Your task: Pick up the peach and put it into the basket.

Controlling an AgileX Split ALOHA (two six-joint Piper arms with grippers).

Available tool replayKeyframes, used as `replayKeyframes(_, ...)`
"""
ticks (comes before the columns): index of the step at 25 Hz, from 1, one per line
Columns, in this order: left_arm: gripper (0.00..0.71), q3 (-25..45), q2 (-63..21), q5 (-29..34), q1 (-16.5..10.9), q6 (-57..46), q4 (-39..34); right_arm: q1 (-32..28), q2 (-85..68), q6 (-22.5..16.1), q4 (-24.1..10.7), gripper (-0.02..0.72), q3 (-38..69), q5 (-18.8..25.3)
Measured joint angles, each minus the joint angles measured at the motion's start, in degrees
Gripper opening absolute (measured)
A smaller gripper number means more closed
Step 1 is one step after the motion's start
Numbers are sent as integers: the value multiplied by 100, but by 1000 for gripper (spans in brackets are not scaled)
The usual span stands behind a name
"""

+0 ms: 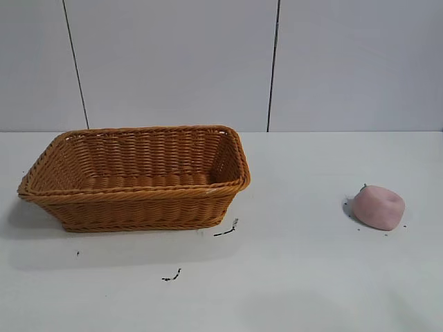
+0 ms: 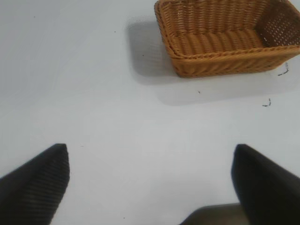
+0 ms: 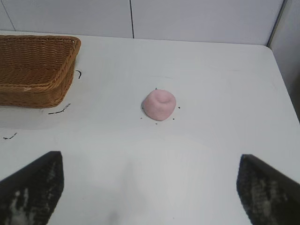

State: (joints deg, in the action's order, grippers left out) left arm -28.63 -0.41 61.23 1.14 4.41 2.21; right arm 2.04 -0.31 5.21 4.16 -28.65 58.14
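My right tool (image 3: 149,187) hangs over the white surface (image 1: 297,277) with its two dark fingers (image 3: 33,187) spread wide and nothing between them. My left tool (image 2: 150,183) is spread just as wide over bare surface, also holding nothing.

Beyond the right tool lies the peach (image 3: 159,104), a small pale pink lump with a dimpled top, resting on the surface and untouched, with a few dark specks scattered around its base. From the exterior view the peach (image 1: 378,207) sits toward the surface's right edge, about midway between the near and far edges.

Farther along, well apart from the peach, stands the basket (image 1: 138,197), orange-brown wicker with flared sides and a thick braided rim, upright toward the surface's left edge. Its interior shows only woven bottom and walls. Small black marks (image 1: 227,230) lie on the surface just beside the basket's near right corner, and another (image 1: 172,277) lies closer to the near edge.

Behind the surface's far edge rises a pale panelled wall (image 1: 173,62) with dark vertical seams.
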Motion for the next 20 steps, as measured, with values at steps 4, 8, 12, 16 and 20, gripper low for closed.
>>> replayKeyframes(4, 692, 0, 0, 0, 0, 0, 0, 0, 0, 0, 0, 689, 0, 0)
replayKeyframes(8, 692, 0, 0, 0, 0, 0, 0, 0, 122, 0, -26, 689, -39, 27)
replayKeyframes(12, 692, 0, 0, 0, 0, 0, 0, 0, 1190, -34, -45, 689, -392, 28)
replayKeyframes(16, 692, 0, 0, 0, 0, 0, 0, 0, 2871, -48, -45, 689, -905, 0)
replayKeyframes(20, 692, 0, 0, 0, 0, 0, 0, 0, 4544, -48, -45, 689, -1442, -321)
